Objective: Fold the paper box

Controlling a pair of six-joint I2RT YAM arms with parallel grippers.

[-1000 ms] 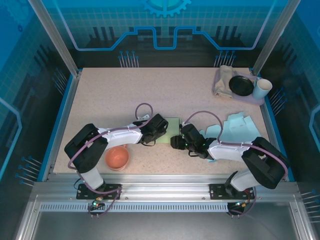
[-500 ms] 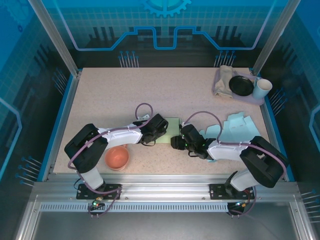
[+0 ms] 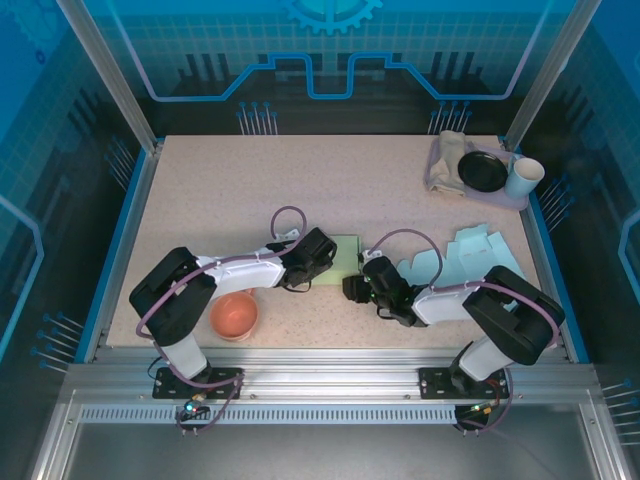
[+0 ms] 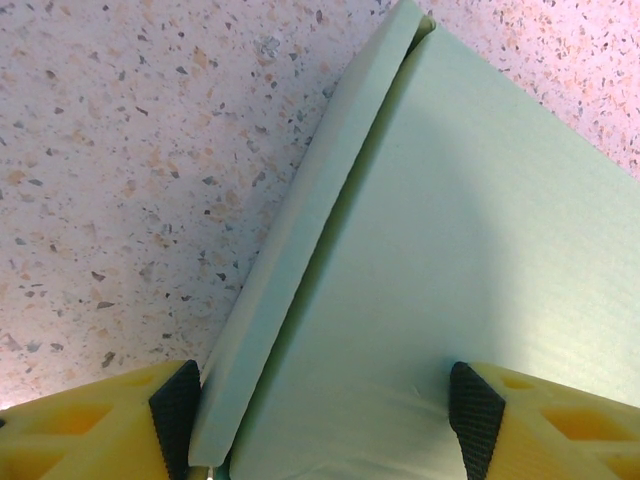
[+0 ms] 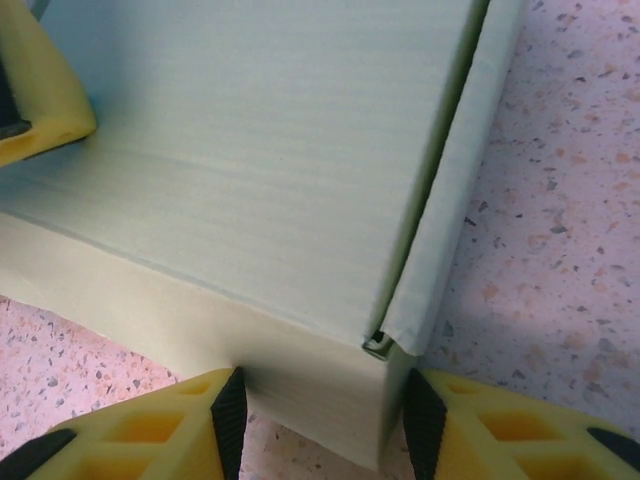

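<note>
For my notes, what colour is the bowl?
Orange-pink bowl, best from the top camera.
</note>
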